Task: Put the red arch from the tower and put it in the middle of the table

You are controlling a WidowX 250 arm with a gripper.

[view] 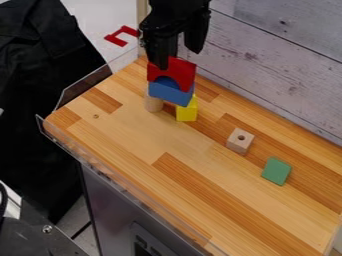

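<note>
Hangs down from the top edge of the camera view, directly above a small block tower: a black two-finger hand [179, 60]. Holds nothing between its fingers, spread apart with a clear gap. Reaches in front of the upper left part of the arch with one finger, and ends higher up, on the right, with the other; cannot tell from here about any contact with the arch.

Find the smooth red arch block [180, 69] on top of the tower, near the far left end of the striped wooden counter [127, 132], well apart from its middle. Rests on a blue block [171, 93], hollow side down. Shows blue through the opening of the arch. Bridges, as the blue block, two supports: a round, pale wooden cylinder [153, 104] on the left and a bright yellow block [188, 112] on the right, both upright on the counter.

Farther right, see a pale wooden block with a round hole [240, 140] in its top, then a flat-faced green block [276, 171], near each other but apart. Beyond the far left edge, note a thin red bracket-shaped piece [117, 40]. Behind the counter, see a whitewashed plank wall [274, 65].
</note>
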